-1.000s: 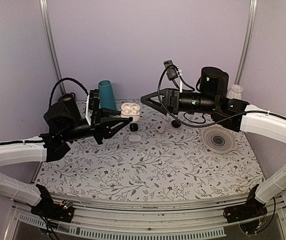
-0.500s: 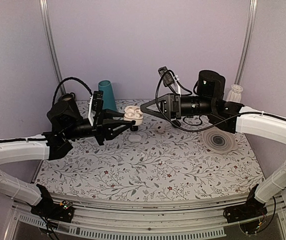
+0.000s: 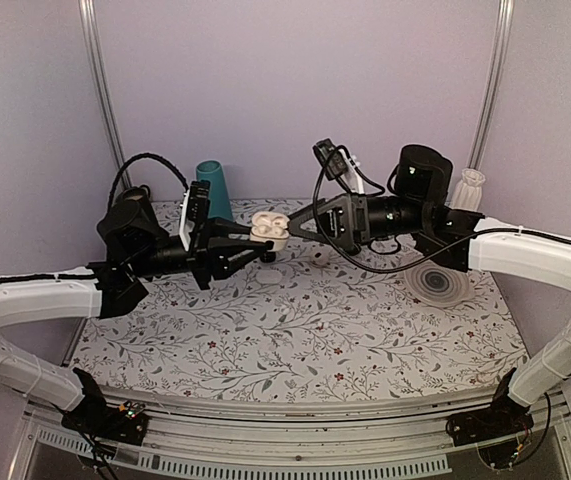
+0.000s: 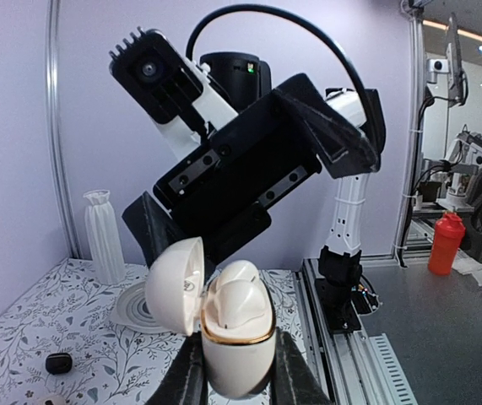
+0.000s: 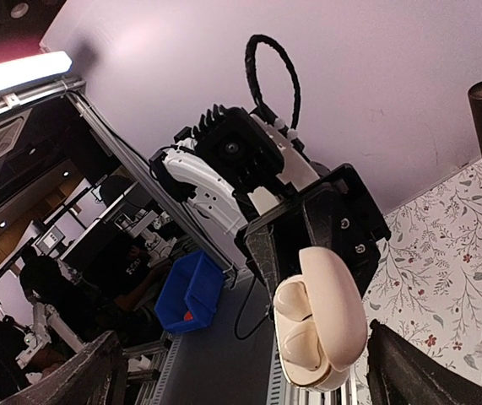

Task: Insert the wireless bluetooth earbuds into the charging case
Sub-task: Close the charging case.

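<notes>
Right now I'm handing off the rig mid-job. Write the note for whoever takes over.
Left gripper: shut on the case, held up off the table, lid open.
Right gripper: open, empty, close beside the case.
Buds: white shapes sit inside the case. It looks like both, but full seating can't be confirmed.
Done: buds apparently in.
Left: check seating, probably close the lid, set the case down.
</notes>
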Robot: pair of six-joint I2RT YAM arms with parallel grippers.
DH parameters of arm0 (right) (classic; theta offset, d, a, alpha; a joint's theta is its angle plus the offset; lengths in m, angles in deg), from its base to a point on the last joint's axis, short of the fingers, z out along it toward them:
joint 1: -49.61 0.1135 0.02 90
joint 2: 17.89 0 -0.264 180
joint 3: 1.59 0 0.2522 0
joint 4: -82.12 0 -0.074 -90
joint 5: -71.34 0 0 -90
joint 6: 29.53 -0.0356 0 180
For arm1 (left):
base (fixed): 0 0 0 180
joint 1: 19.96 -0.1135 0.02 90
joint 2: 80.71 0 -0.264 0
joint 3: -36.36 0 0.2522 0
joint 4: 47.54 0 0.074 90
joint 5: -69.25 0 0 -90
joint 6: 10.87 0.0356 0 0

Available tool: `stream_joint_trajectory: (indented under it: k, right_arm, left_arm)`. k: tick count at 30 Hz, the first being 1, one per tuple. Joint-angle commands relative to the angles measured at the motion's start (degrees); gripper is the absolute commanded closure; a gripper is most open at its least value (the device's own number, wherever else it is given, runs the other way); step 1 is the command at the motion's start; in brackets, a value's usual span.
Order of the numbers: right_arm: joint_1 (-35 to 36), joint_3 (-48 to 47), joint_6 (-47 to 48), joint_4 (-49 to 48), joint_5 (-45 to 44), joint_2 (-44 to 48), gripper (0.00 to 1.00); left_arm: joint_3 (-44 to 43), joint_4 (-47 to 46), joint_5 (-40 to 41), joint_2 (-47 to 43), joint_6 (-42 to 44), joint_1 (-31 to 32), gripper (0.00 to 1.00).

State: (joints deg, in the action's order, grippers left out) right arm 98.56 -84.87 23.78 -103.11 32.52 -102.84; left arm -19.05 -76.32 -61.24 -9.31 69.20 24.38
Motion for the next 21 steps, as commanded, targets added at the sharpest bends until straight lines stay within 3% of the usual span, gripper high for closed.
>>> stream_joint_trajectory:
  k: [1,21]
  right_arm:
    - [-0.14,1.63,-1.95,-3.76,4.79,-0.50,0.01]
    - [0.89,1.42,-1.86,-7.46,9.91,0.07,0.01]
  left_arm:
    - [-1.93,-1.31,-0.57,0.86,-0.44,-0.24,1.00]
    - [-2.21,-0.79,2.46,3.18,-1.24,-0.48,1.00]
